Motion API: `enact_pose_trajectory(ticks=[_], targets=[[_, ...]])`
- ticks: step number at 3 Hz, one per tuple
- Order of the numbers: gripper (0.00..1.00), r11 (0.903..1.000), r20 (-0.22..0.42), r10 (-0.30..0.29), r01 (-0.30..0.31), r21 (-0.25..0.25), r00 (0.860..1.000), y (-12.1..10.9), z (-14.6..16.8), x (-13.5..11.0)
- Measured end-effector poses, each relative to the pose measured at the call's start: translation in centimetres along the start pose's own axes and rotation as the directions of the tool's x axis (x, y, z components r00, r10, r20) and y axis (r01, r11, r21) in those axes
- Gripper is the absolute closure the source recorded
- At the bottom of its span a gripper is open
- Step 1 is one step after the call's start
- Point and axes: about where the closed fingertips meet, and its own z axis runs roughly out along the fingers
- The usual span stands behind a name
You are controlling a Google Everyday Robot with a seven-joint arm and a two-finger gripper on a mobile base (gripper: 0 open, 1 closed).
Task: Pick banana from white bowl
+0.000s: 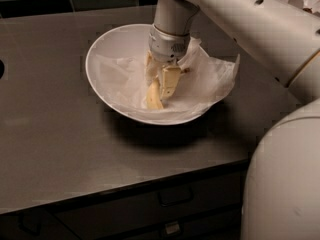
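Dark counter [60, 149] fills the frame. My arm [250, 29] comes from upper right into the white bowl [105, 49], upper center, lined with paper [215, 76]. My gripper [161, 81] sits inside the bowl, part open at the banana [153, 99].

Arm [240, 19] spans down from upper right, wrist [170, 31] pointed almost straight down. Gripper [160, 84] sits low inside the white bowl [107, 41], fingers [171, 80] part open about the top of the banana [153, 100]. Robot body [285, 184] fills lower right.
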Motion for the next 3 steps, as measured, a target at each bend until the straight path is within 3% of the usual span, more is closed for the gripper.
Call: enact_pose_trajectory(ticks=[2,3], targets=[[0.41,0.9994,-0.012,-0.026,0.026,-0.023,1.000,0.10,1.26,0.21],[0.60,0.9994,-0.012,-0.026,0.026,-0.023,1.000,0.10,1.26,0.21]])
